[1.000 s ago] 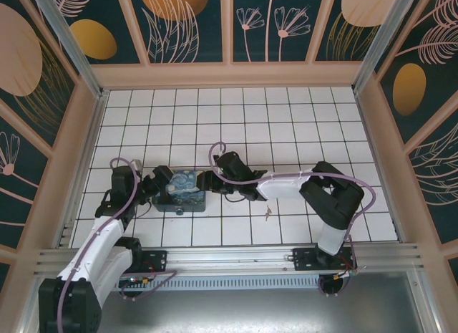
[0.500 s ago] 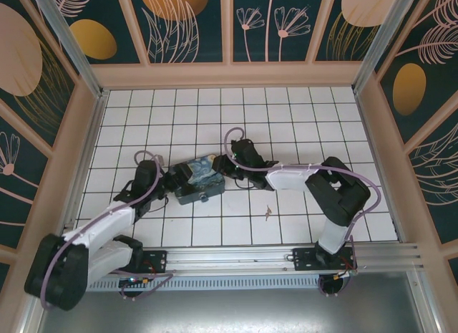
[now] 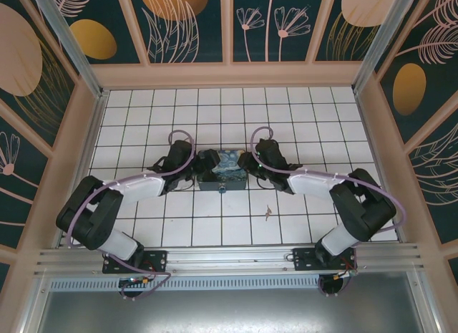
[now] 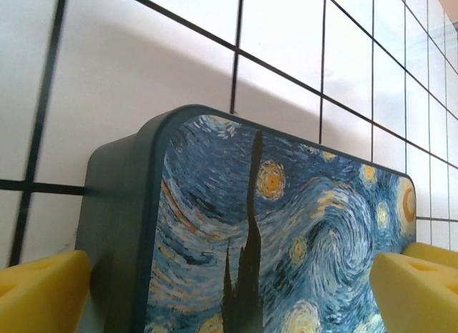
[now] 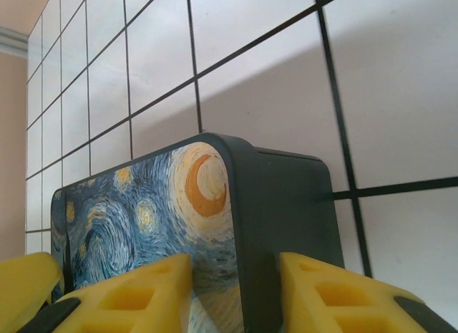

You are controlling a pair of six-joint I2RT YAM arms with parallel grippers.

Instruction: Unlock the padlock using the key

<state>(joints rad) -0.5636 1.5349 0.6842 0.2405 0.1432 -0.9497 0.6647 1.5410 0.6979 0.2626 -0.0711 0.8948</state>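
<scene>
The left pincer [image 4: 229, 272] is spread wide astride the starry-night box [image 3: 227, 165]. The right pincer [image 5: 235, 268] pinches the box's rim by the moon. The padlock [image 3: 224, 188] seems to sit at the box's front, between both pincers. The key [image 3: 268, 213] lies apart, in front of the right pincer. The box should be held square and still, lock side clear, before one pincer fetches the key. The table [image 3: 286, 118] is white tile, walled by leaf-printed panels [image 3: 186, 25].

L hand [image 3: 205, 168] wide open; R hand [image 3: 245, 166] clamped on box [image 3: 225, 174] edge; arms inward.
</scene>
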